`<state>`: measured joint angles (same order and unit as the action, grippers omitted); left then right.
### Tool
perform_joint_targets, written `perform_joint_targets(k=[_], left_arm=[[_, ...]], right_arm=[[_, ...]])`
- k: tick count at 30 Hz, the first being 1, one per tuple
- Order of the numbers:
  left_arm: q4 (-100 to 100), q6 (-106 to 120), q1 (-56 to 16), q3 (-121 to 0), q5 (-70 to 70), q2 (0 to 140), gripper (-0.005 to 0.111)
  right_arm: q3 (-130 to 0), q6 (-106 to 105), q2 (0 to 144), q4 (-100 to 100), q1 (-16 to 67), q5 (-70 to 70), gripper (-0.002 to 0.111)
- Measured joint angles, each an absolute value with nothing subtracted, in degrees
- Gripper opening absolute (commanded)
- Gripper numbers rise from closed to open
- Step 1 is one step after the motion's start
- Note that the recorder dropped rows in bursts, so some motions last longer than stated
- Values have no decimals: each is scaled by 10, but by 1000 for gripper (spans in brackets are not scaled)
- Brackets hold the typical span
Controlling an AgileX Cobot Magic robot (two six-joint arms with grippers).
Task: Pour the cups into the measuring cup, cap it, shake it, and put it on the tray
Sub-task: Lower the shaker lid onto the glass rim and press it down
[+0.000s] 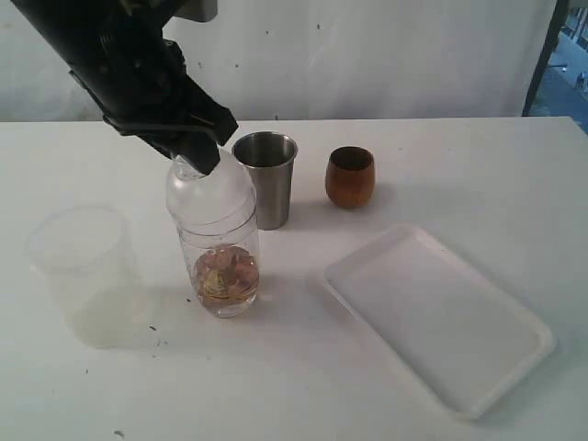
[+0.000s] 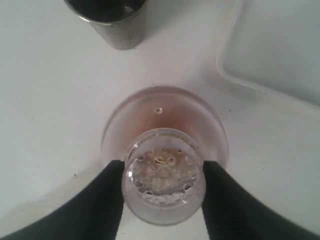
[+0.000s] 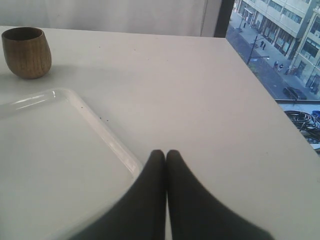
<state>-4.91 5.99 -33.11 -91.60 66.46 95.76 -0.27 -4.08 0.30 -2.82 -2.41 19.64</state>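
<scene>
Grey tumbler (image 1: 265, 179), brown-grained wooden cup (image 1: 350, 176), white tray (image 1: 441, 322); meas. cup (image 1: 219, 241) contents (image 1: 226, 274) prob. pinkish.

You are looking at brushed metal, grained wood and several plastics on a matt white counter (image 1: 459, 156) flecked with small dark specks.

The steel tumbler (image 1: 265, 179) is showing you a brushed wall with a dull shine, while the wooden cup (image 1: 350, 176) is showing brown grain under a soft sheen. The measuring cup (image 1: 225, 248) is reading as clear, glossy plastic, and its cap (image 1: 209, 197) is catching highlights on a smooth transparent dome. The frosted cup (image 1: 81, 266) is looking cloudy and matt. The tray (image 1: 441, 322) is looking like smooth white plastic, its rim glinting. The left end effector (image 2: 162, 172) and the right end effector (image 3: 166, 155) are showing you smooth matt black fingers.
</scene>
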Motion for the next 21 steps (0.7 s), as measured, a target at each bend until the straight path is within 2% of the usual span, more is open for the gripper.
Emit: perform_joint_targets(k=[21], left_arm=[[-52, 82, -331, -918, 659, 983, 0]], right_arm=[[-3, -41, 3, -28, -24, 196, 0]])
